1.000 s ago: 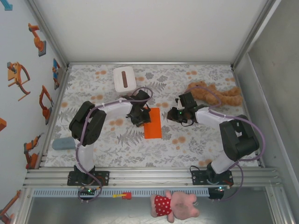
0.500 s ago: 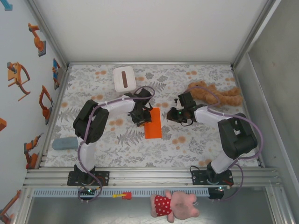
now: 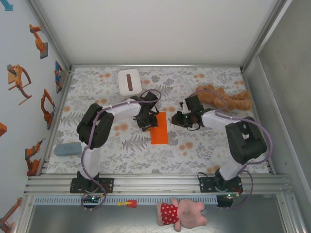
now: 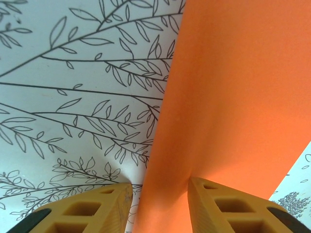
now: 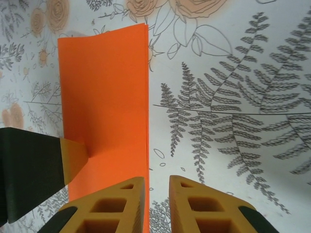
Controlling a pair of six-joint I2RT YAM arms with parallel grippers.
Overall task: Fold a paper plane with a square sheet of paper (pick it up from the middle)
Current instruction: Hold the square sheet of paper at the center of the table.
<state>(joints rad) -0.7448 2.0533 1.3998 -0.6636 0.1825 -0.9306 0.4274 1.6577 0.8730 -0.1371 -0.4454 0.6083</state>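
**Three cameras, one shared patch of worktop**

The top external camera sits high above and behind the arm bases. It looks steeply down from far off and takes in the whole worktop [image 3: 204, 145], with the bases at 6 o'clock and the back wall at 12.

The left wrist camera looks out past the left claw [image 4: 158, 194] (its fingertips at 6 o'clock in frame). It is very near the surface, and the square sheet of paper [image 4: 233, 97] runs from 12 to 5 o'clock.

The right wrist camera is behind the right claw [image 5: 156, 187], somewhat higher, and faces down with the sheet at 10 o'clock.

All three views share the sheet and the patterned worktop beside it.
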